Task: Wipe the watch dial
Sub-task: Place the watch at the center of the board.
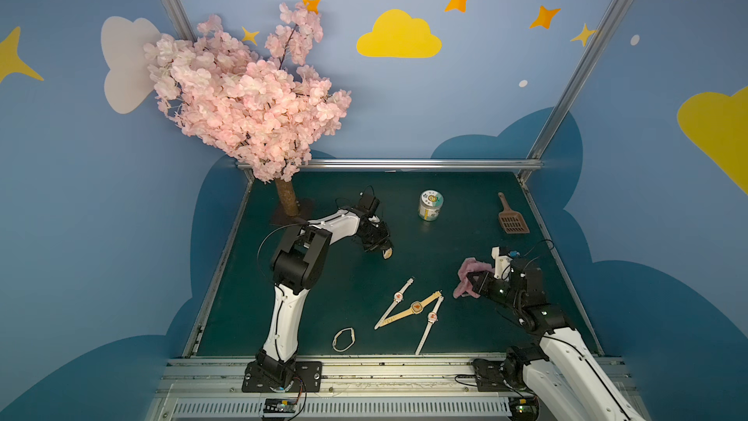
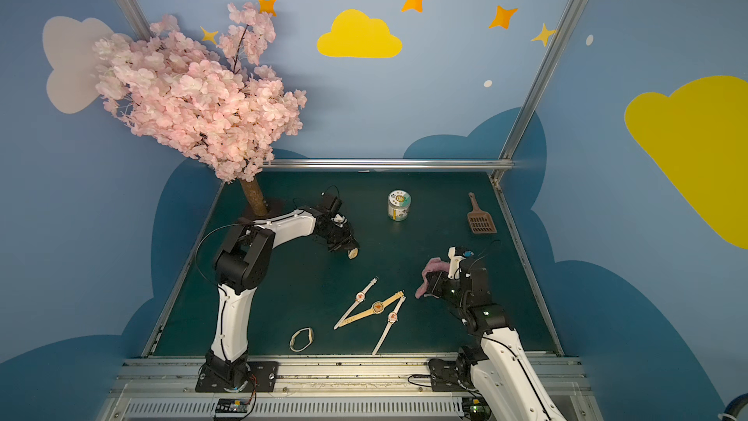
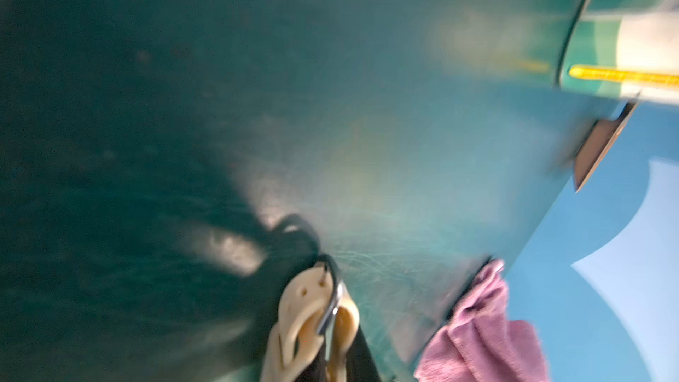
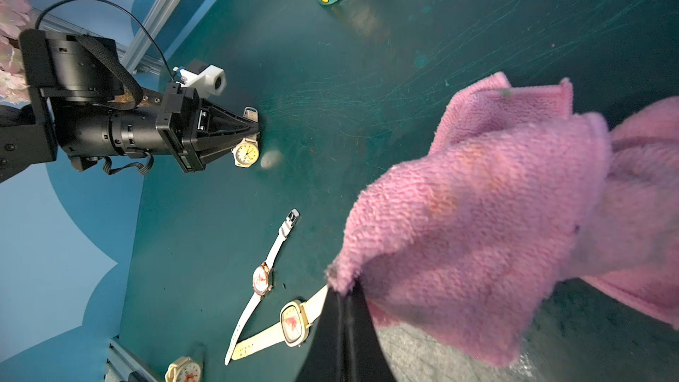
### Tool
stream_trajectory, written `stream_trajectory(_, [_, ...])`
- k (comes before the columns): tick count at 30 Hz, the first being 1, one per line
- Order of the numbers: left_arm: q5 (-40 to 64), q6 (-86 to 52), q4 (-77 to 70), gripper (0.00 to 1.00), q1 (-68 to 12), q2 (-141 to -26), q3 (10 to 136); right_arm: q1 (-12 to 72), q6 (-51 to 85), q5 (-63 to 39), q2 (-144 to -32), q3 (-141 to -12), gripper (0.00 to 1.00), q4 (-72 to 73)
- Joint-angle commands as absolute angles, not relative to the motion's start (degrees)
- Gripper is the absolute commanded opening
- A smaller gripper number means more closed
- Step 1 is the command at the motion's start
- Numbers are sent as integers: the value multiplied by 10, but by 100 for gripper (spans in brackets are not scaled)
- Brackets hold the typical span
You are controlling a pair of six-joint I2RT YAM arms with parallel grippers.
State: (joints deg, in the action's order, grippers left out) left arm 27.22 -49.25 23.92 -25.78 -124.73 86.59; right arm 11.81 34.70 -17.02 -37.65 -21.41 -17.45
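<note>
A watch (image 4: 246, 153) with a round pale dial and cream strap (image 3: 305, 306) sits at the tip of my left gripper (image 4: 256, 129), low over the green mat left of centre. The jaws are shut on the strap, and the dial shows just below them in both top views (image 1: 387, 253) (image 2: 353, 253). The left wrist view is blurred, but it shows the folded strap and buckle between the jaws of the left gripper (image 3: 332, 325). My right gripper (image 4: 345, 288) (image 1: 469, 277) is shut on a pink cloth (image 4: 477, 222) (image 1: 473, 266), held above the mat at the right.
Three more watches (image 1: 398, 296) (image 1: 416, 306) (image 1: 432, 316) lie fanned out near the front middle, with a looped band (image 1: 343, 339) beside them. A jar (image 1: 430, 205) and a brown scoop (image 1: 512, 220) stand at the back. A pink blossom tree (image 1: 251, 95) fills the back left corner.
</note>
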Motion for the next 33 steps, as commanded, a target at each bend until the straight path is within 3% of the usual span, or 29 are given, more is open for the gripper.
stream_trajectory(1, [264,-485,250,26,-257,-1252,876,118,349,-170,-369,-208,0,-178])
stream_trajectory(12, [259,-469,247,37,-264,-1212,870,118,349,-161,-368,-214,0,-190])
stream_trajectory(33, [187,-425,303,31,-301,-1223,897,118,340,-170,-377,-221,0,-193])
